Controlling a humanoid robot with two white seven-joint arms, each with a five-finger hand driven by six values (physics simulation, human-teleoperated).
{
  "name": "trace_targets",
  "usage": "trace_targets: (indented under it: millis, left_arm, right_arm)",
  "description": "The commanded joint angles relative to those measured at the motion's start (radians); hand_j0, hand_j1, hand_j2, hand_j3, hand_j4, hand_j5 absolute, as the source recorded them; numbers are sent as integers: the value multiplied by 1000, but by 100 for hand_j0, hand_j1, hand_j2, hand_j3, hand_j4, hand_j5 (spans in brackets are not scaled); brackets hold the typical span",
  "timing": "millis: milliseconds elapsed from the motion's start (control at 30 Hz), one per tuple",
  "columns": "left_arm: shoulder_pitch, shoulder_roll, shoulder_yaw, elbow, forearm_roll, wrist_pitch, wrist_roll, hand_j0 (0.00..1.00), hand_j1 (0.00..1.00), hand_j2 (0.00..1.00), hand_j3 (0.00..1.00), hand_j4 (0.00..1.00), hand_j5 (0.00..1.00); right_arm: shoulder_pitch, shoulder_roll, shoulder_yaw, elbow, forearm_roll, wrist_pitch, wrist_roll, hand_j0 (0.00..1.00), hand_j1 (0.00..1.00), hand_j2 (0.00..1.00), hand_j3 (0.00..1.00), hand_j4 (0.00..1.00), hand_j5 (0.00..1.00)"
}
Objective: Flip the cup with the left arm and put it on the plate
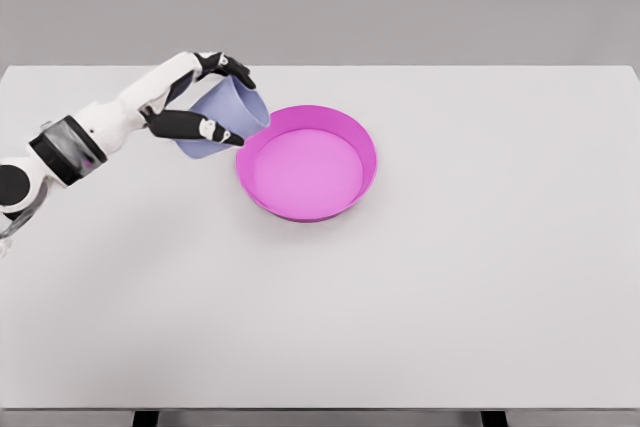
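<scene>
Table (320, 327): white; near half bare.
Plate (306, 162): magenta, deep-rimmed, mid-table, nothing in it.
Left hand (205, 97): fingers and thumb clasped round the cup from its left side.
Cup (222, 119): lavender, tilted, held just left of the plate's far-left rim, apparently clear of the table.
Handling note: finish the turn to upright before carrying right; lower onto the plate's centre, clearing the rim; release only once seated.
</scene>
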Motion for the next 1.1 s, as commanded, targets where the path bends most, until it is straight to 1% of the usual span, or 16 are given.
trace_targets:
  millis: [0,133,167,233,333,400,467,500,567,667,767,867,900,933,1000,1067]
  left_arm:
    - [0,-62,3,32,3,-123,0,42,42,42,42,42,42]
    - [11,-153,15,82,9,-281,4,42,42,42,42,42,42]
    - [32,-182,35,99,9,-308,4,42,42,42,42,42,42]
    - [64,-245,80,130,6,-339,8,42,42,42,42,42,42]
    - [66,-306,83,185,10,-384,11,42,42,42,42,42,42]
    - [71,-357,84,234,12,-388,11,42,42,42,42,42,42]
    - [71,-395,84,263,10,-388,18,41,41,41,41,41,41]
    - [74,-414,83,269,12,-388,60,41,41,41,41,41,41]
    - [92,-435,80,285,6,-388,193,40,40,40,40,40,40]
    - [101,-437,83,288,12,-388,213,40,40,40,40,40,40]
    - [118,-437,83,274,1,-388,274,40,40,40,40,40,40]
    - [147,-448,87,233,-8,-388,279,39,39,39,39,39,39]
    - [166,-449,118,217,-23,-388,279,39,39,39,39,39,39]
    - [170,-454,129,210,-40,-388,279,39,39,39,39,39,39]
    - [172,-487,129,219,-45,-388,279,39,39,39,39,39,39]
    - [170,-492,130,236,-48,-388,279,40,40,40,40,40,40]
  right_arm:
    - [0,0,0,0,0,0,0,100,100,100,100,100,100]
    - [0,0,0,0,0,0,0,100,100,100,100,100,100]
    - [0,0,0,0,0,0,0,100,100,100,100,100,100]
    - [0,0,0,0,0,0,0,100,100,100,100,100,100]
    - [0,0,0,0,0,0,0,100,100,100,100,100,100]
    - [0,0,0,0,0,0,0,100,100,100,100,100,100]
    - [0,0,0,0,0,0,0,100,100,100,100,100,100]
    - [0,0,0,0,0,0,0,100,100,100,100,100,100]
    - [0,0,0,0,0,0,0,100,100,100,100,100,100]
    - [0,0,0,0,0,0,0,100,100,100,100,100,100]
    - [0,0,0,0,0,0,0,100,100,100,100,100,100]
    - [0,0,0,0,0,0,0,100,100,100,100,100,100]
    - [0,0,0,0,0,0,0,100,100,100,100,100,100]
    - [0,0,0,0,0,0,0,100,100,100,100,100,100]
    - [0,0,0,0,0,0,0,100,100,100,100,100,100]
    - [0,0,0,0,0,0,0,100,100,100,100,100,100]
